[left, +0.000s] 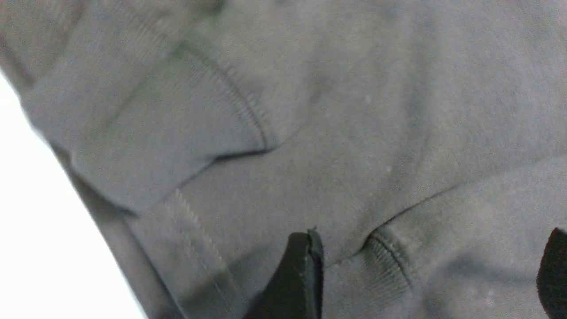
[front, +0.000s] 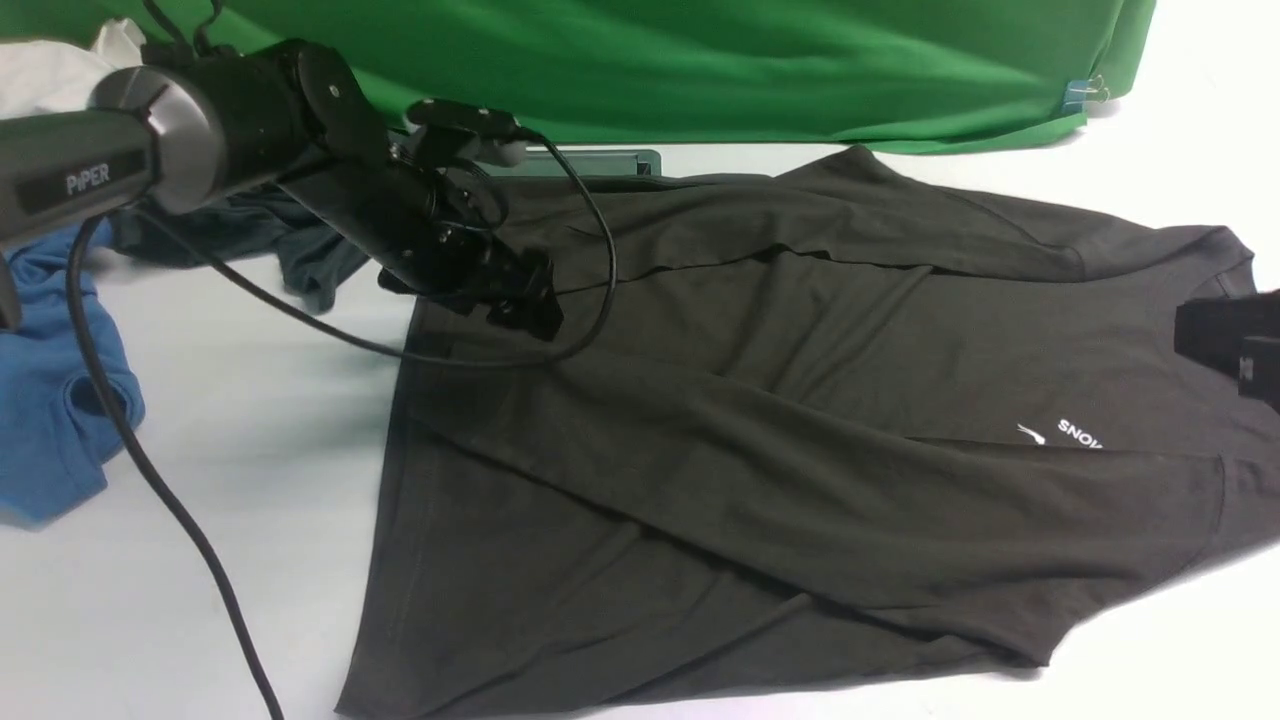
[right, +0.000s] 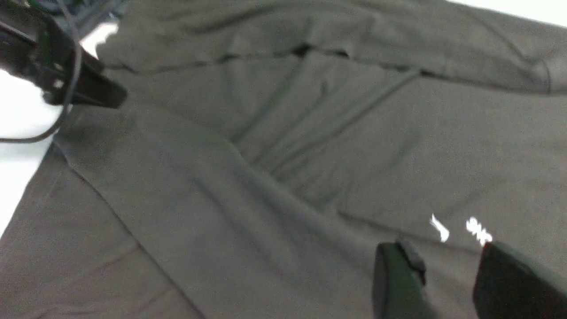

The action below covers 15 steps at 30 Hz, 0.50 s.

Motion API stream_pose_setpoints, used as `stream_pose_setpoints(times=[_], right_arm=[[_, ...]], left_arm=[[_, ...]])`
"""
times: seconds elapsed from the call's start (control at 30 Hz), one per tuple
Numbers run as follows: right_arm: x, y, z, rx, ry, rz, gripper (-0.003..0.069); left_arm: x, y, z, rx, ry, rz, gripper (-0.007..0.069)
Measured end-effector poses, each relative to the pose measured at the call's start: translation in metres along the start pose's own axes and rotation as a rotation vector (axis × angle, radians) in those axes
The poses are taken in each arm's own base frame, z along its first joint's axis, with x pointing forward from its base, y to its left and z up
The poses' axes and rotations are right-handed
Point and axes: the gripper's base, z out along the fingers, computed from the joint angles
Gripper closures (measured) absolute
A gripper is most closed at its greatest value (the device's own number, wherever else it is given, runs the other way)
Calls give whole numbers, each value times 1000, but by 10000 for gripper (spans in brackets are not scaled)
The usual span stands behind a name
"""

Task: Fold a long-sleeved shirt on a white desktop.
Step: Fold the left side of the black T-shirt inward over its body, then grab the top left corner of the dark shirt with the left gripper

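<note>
The long-sleeved shirt [front: 800, 420] lies spread on the white desktop [front: 200, 450], dark olive-brown, with both sleeves laid across its body. Its white logo [front: 1065, 435] shows near the right side. My left gripper [front: 525, 305] hangs over the shirt's far left corner. In the left wrist view that gripper [left: 432, 239] is open, its fingers wide apart over a ribbed cuff [left: 390, 261] and touching nothing. My right gripper [front: 1235, 345] sits at the frame's right edge, by the collar. In the right wrist view it [right: 445, 252] is open above the cloth near the logo [right: 460, 228], holding nothing.
A blue garment [front: 50, 400] lies at the left edge and a charcoal one [front: 250, 235] behind the left arm. A green backdrop [front: 750, 70] closes off the back. The grey cable hatch [front: 590, 160] shows behind the shirt. The left arm's black cable [front: 160, 480] trails over the table.
</note>
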Motion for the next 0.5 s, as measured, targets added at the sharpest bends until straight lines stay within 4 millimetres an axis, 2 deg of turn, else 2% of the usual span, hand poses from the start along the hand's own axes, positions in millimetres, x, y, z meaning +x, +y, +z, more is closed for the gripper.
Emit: stream_pose_setpoints(times=[0.1,0.23,0.3,0.33,0.5], right_arm=[[-5,0,-2,2,-25,-111,400],[-21,6,-10,-23,-88,-119,398],[-31,14,-15,-57,-125,-140,397],[-31,15,-16,-60,-126,-141,397],[-34,32,-17,-128,-154,-209,397]], left_arm=[[0,-1,-6,-7,11,-84,-68],[2,3,-14,-25,28,-218,-68],[2,15,-22,-45,9,-308,-68],[2,16,-23,-45,7,-318,-68],[-5,53,-47,-30,-106,-502,-68]])
